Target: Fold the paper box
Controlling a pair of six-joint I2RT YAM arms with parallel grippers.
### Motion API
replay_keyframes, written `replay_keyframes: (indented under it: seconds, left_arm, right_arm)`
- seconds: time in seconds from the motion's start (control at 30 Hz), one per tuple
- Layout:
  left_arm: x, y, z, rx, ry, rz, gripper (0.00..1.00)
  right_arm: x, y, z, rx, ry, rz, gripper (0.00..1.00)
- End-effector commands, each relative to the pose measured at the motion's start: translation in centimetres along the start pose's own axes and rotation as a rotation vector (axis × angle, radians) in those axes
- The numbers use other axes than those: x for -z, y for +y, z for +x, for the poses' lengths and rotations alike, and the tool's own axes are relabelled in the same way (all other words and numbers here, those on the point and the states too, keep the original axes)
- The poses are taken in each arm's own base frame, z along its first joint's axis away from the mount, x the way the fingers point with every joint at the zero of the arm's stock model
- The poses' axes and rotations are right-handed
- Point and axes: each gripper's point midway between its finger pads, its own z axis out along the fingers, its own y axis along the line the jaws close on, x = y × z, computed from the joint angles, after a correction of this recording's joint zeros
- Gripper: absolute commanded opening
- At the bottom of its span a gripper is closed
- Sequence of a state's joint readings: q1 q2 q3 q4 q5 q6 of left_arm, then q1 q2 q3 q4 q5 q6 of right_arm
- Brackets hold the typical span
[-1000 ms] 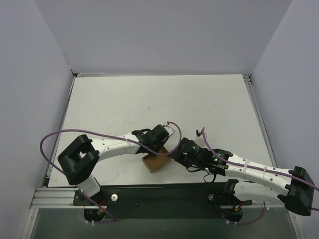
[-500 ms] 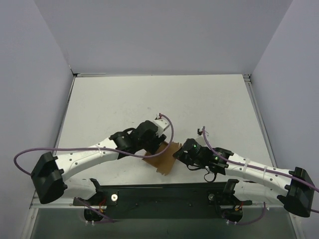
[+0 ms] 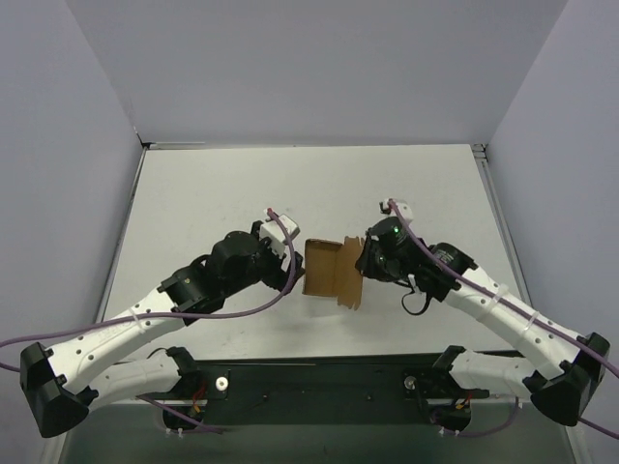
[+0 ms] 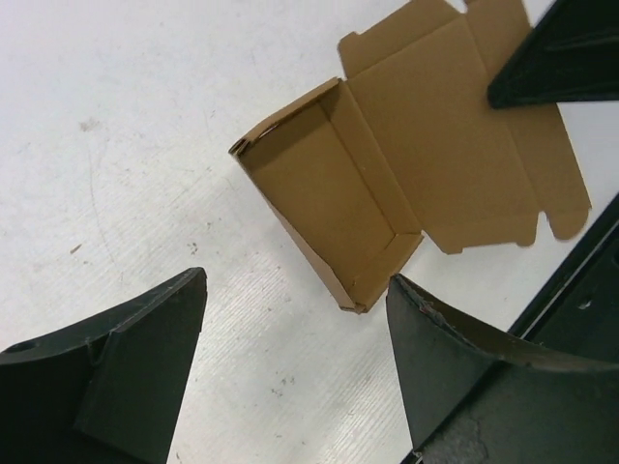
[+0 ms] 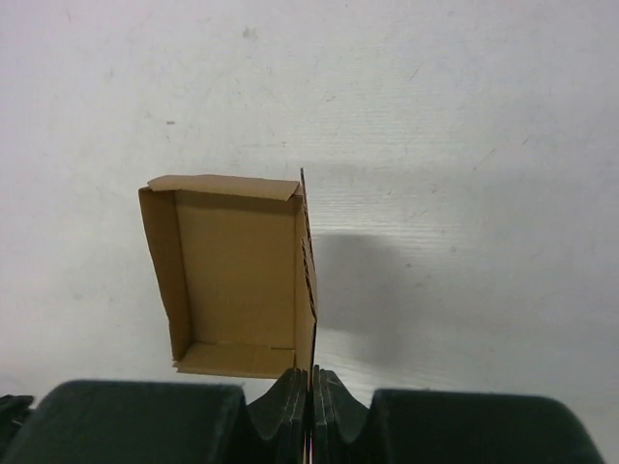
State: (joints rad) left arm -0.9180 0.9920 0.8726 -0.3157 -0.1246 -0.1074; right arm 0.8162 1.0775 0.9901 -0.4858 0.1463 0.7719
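Both grippers flank paper box (image 3: pixel 327 273).
Right gripper (image 3: pixel 364 261) pinches lid; left gripper (image 3: pixel 294 269) gapes beside tray's long side.

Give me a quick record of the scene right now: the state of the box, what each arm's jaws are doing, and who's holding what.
object: paper box
box state: part folded, tray walls up, lid flap open
position: between the two grippers
left gripper: jaws open, near the box, not touching it
right gripper: jaws shut on the edge of the lid flap
held by: right gripper only
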Motion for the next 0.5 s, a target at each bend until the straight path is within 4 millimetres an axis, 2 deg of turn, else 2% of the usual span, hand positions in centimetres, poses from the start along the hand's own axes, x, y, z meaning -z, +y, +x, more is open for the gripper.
replay_keyframes:
  seconds: [0.0,0.07,0.13,0.2,0.27,0.47]
  left_arm:
    - [1.0,-2.8,-2.9,-0.015,-0.113,0.235,0.85]
    - [1.5,-3.4,-3.3,-0.024,-0.133,0.292,0.85]
    - [1.7,-4.6,-2.8,-0.044,-0.11,0.376,0.85]
    - [1.4,-5.0,-2.5,-0.055,-0.088,0.404,0.85]
    - [1.3,-5.1,-2.3,-0.058,-0.078,0.414,0.85]
    - [0.5,-4.1,-1.9,-0.048,-0.053,0.379,0.85]
  right_arm:
    - [0.5,-0.9,1.9,0.413,0.26,-0.043,0.0]
    - [0.4,-0.6,1.9,0.485,0.315,-0.045,0.0]
    - [0.4,0.2,2.5,0.582,0.346,-0.112,0.0]
    - [0.1,1.0,2.5,0.654,0.351,-0.157,0.0]
    - [-0.3,1.8,2.6,0.715,0.36,-0.18,0.0]
    - [-2.3,2.3,1.5,0.931,0.34,-0.114,0.0]
